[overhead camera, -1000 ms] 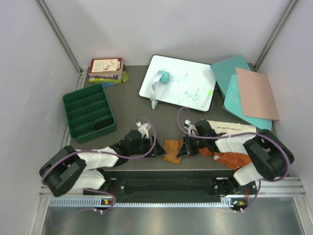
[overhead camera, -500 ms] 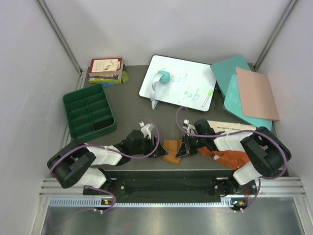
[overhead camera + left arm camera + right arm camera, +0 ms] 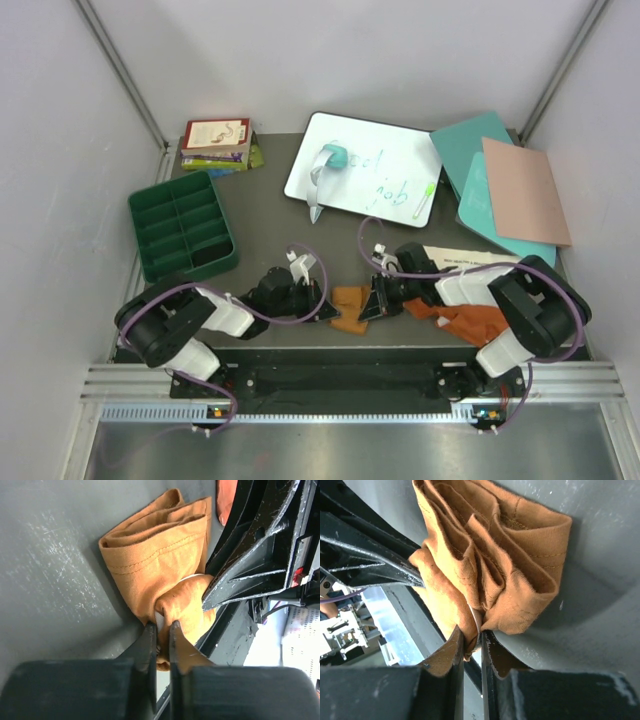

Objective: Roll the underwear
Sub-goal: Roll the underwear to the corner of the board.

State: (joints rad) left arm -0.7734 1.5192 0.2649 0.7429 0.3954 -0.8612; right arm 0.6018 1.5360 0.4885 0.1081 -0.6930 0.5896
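The mustard-tan briefs [image 3: 350, 306] lie bunched in loose folds on the dark tabletop [image 3: 270, 220], close to its near edge and between the two arms. The left hand [image 3: 160, 627] pinches one end of the bundle, its fingers pressed on a fold of tan cloth with a sliver of pale waistband showing between them, and the right hand [image 3: 471, 636] pinches the opposite end in the same way. The rust-orange briefs [image 3: 470, 322] lie crumpled partly under the right arm.
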